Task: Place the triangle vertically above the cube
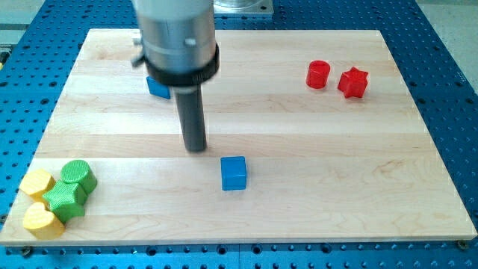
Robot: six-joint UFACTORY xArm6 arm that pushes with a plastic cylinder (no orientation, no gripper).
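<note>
Hovering mid-frame, my tip [196, 148], a bare rod holding nothing, is standing between the half-hidden blue triangle [157, 87], upper left, and the blue cube [234, 173], lower right.

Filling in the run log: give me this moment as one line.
my tip: up-left of blue cube, apart | blue triangle: partly hidden behind arm, near view's top | task: not done

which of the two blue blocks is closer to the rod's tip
The blue cube, just to the lower right of my tip. The other blue block sits higher up the wooden board, partly hidden behind the arm, its shape unclear.
</note>
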